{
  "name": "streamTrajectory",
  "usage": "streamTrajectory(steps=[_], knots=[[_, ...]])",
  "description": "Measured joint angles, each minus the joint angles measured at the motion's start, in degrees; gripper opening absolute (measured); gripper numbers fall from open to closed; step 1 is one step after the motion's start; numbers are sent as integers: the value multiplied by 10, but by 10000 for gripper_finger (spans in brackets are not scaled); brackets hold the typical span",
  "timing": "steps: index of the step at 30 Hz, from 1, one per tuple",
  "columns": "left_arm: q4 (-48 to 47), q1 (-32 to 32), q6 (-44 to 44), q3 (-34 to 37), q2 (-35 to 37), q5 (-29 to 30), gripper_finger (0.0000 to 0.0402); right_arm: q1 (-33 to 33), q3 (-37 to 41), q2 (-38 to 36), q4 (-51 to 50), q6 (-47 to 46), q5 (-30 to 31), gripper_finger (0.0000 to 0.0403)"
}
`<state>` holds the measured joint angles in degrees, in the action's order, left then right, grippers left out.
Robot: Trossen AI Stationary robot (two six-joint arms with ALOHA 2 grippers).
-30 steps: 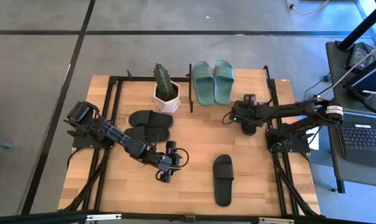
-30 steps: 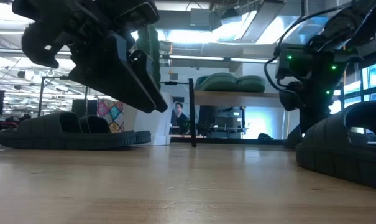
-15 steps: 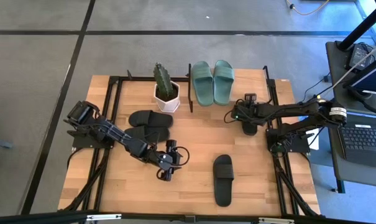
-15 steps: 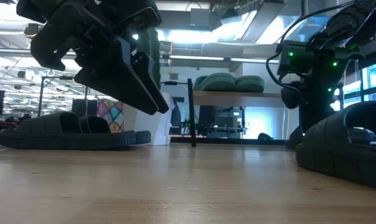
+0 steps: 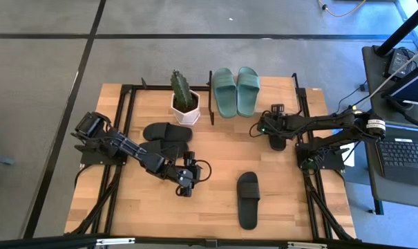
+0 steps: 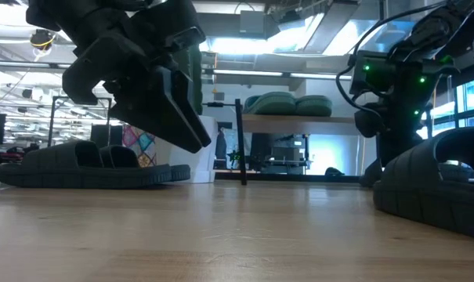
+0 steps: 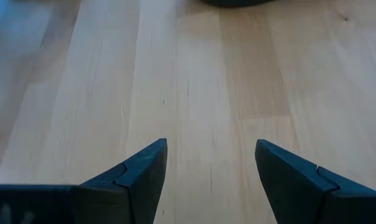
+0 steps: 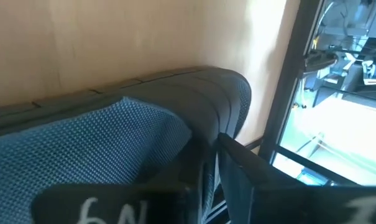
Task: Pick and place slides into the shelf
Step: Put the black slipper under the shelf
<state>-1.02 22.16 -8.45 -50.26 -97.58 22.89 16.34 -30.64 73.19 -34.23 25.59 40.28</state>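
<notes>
A sage-green pair (image 5: pixel 237 90) lies on the shelf's top board (image 6: pixel 287 120), far middle of the table. Two black slides (image 5: pixel 166 137) lie side by side at the left, soles down. One black slide (image 5: pixel 248 199) lies alone near the front. My left gripper (image 5: pixel 184 187) hovers open over bare wood between that pair and the single slide; in the left wrist view its fingers (image 7: pixel 209 146) have only wood between them. My right gripper (image 5: pixel 274 131) is at the table's right side, shut on another black slide (image 5: pixel 278 142). My right gripper holds the black slide by its wide strap (image 8: pixel 203 152). One finger (image 8: pixel 243 180) lies against the outside of that strap; the other finger shows on its other side. The slide's rounded end (image 8: pixel 228 93) points away from the gripper, over the wood.
A cactus in a white pot (image 5: pixel 184 99) stands just left of the shelf's black post (image 5: pixel 211 104). Black frame rails run along both table sides (image 5: pixel 307 131). Bare wood lies in the table's middle and front left. A desk with a laptop (image 5: pixel 405 152) stands beyond the right edge.
My left gripper has drawn slightly toward the far edge, staying open. My right gripper has stayed in place with the slide.
</notes>
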Motion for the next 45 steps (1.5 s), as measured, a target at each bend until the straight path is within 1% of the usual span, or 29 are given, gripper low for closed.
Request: streamTrajectory(steps=[2,4,7,10,14,17,21,24,27,30,32,35,37,41,45], knots=[[0,-1,0,0,0,0,235,0,-1,0,0,0,-7,54],[0,-2,5,0,0,0,235,0,-1,0,-4,-6,-12,74],[1,-1,28,0,0,-1,235,-1,-1,0,-9,-23,-16,114],[1,-1,29,0,0,-1,235,-1,0,0,-13,-32,-21,156],[1,0,29,0,0,-1,235,-10,-4,0,-20,-50,-25,195],[1,0,29,0,0,-1,235,-26,-19,2,-52,-62,-26,207],[2,0,27,0,0,-1,235,-51,-49,1,-100,-79,-17,210],[2,0,26,0,0,-1,235,-70,-78,1,-137,-121,-21,210],[2,0,26,0,0,-1,235,-93,-112,1,-192,-167,-67,210],[2,0,26,0,0,-1,235,-119,-156,1,-226,-213,-141,210],[2,0,26,0,0,-1,235,-135,-186,1,-240,-235,-220,210],[2,0,26,0,0,-1,235,-148,-223,1,-260,-225,-351,210],[2,0,26,0,0,-1,235,-150,-236,1,-286,-233,-407,210],[2,0,26,0,0,-1,235,-150,-225,0,-343,-269,-459,210],[2,0,26,0,0,-1,235,-150,-191,2,-337,-277,-488,210]])
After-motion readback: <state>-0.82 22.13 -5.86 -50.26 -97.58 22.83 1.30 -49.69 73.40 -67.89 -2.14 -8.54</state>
